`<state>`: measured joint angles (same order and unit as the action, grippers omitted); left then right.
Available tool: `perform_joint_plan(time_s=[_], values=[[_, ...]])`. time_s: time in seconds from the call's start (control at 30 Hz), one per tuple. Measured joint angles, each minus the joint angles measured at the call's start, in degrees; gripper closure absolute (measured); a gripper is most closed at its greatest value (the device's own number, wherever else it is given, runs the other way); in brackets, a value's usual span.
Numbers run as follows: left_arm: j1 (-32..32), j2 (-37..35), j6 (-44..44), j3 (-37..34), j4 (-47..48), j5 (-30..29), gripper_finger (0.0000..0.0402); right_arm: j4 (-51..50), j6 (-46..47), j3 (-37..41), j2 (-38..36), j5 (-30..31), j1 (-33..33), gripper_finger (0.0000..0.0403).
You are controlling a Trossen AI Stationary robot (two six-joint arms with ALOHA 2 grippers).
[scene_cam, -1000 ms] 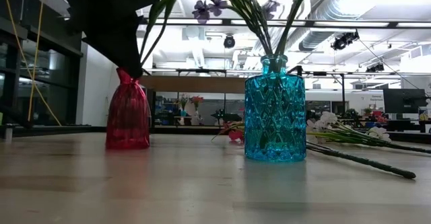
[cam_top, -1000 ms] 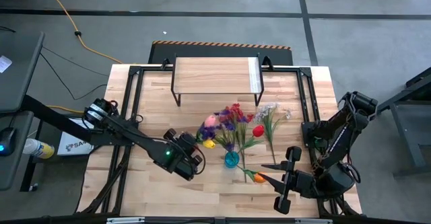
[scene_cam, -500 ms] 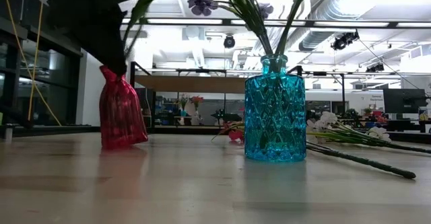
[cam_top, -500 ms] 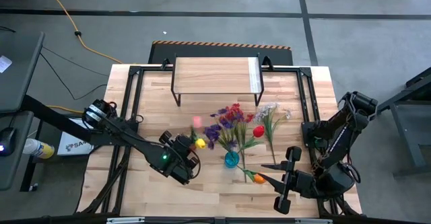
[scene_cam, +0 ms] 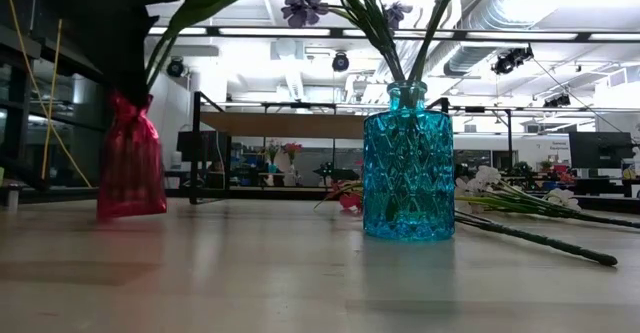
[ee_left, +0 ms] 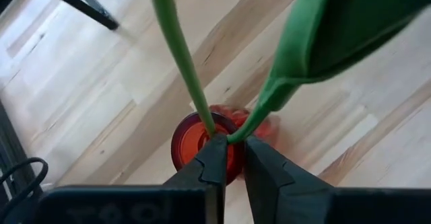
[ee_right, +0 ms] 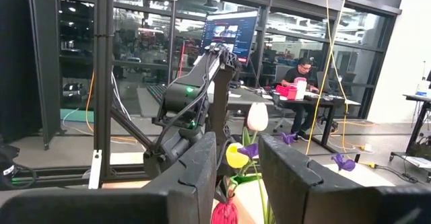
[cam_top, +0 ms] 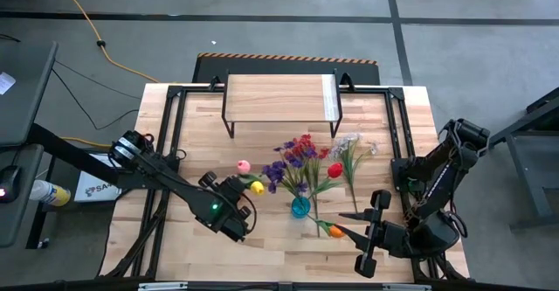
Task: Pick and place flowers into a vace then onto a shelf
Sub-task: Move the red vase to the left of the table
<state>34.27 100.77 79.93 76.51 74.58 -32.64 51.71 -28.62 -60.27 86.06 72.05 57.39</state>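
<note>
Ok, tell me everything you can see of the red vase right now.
The red vase is translucent ribbed glass, narrow-necked with a round mouth, tilted, its base on the table left of the blue vase. It holds pink and yellow tulips; the left gripper pinches their green stems just above its mouth.

From above, my left gripper [cam_top: 234, 214] covers the red vase [scene_cam: 130, 158] completely, and in the low view that vase's mouth is lost behind the dark bulk of my arm at the upper left, while the stems in the blue vase [scene_cam: 407, 163] run off the top edge before most blooms show. Through my left wrist camera the two green stems [ee_left: 182, 56] leave the top of the frame with their flowers cut off, and my fingers [ee_left: 214, 160] hide the near rim of the vase. My right wrist camera shows only the vase's top at the bottom edge, and the seated person [ee_right: 301, 76] at right of centre is small but plain to make out.
</note>
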Motion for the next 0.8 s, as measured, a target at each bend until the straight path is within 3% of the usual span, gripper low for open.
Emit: perform_joint_plan(time_s=[0.37, 0.8], values=[[2.1, -0.2, 3.3, 0.1, 0.8, 1.6, 0.0319, 0.0, 0.0, 0.0, 0.0, 0.0, 0.0, 0.03], [10.4, -0.3, 19.7, -2.4, 3.2, 1.2, 0.0308, 0.2, -0.4, 0.0, 0.0, 0.0, 0.0, 0.0299]])
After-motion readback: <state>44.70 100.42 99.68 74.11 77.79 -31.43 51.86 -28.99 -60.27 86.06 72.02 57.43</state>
